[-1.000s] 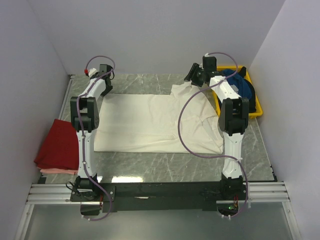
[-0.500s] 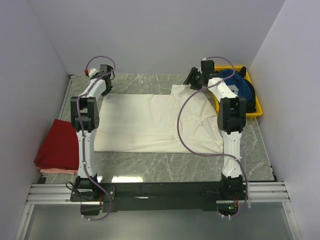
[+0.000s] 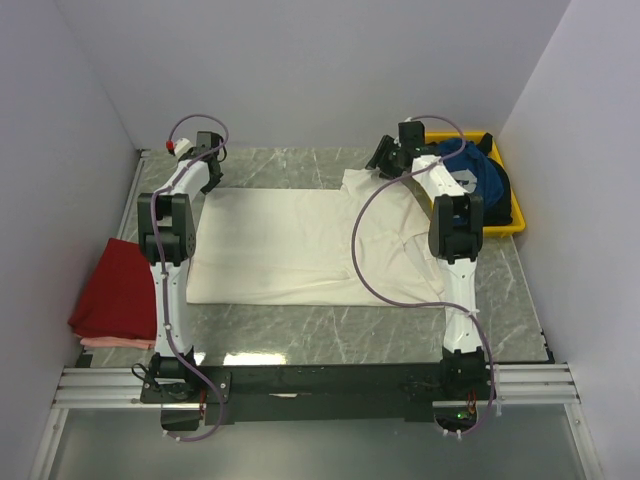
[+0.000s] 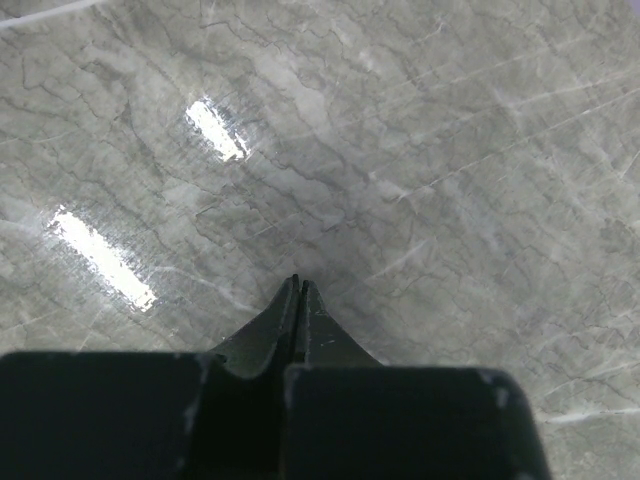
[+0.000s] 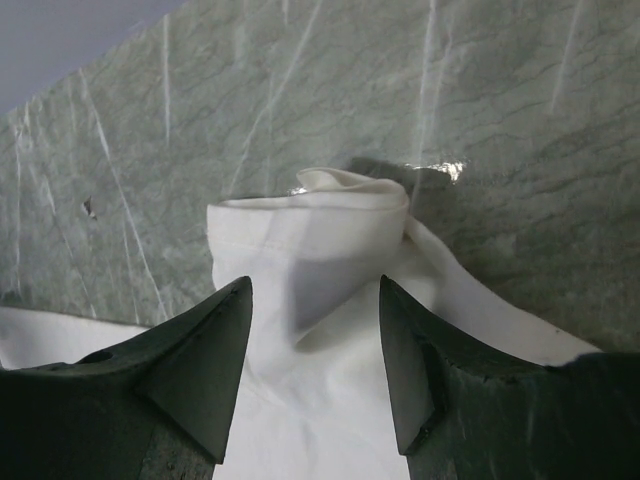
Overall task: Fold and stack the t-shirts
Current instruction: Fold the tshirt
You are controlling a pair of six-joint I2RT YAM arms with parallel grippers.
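Overhead and wrist views of a marble desk point(image 3: 300, 325), read from the arm bases outward, with the cream-white t-shirt point(image 3: 290, 245) as reference. This shirt lies spread flat across the middle of the desk, between the left arm point(image 3: 165, 240) and the right arm point(image 3: 455, 240). Left of it, toward its near edge, the dark red t-shirt point(image 3: 118, 285) lies folded at the desk's left border, on top of a pale pink layer point(image 3: 105, 343). At the cream-white shirt's far left corner, the left jaws are pressed fully together; the wrist view shows their fingertips point(image 4: 300, 295) meeting over bare marble, with no cloth visible between them. At the shirt's far right corner, the right jaws stand wide apart above the sleeve point(image 5: 320, 225), whose cuff is bunched into a small fold, and the two fingers point(image 5: 200, 360) flank that sleeve; whether they touch the fabric cannot be told, and nothing is gripped. Beyond the shirt's right edge, at the far right of the desk, the blue t-shirt point(image 3: 478, 178) with a white print sits heaped inside the yellow tray point(image 3: 500, 228).
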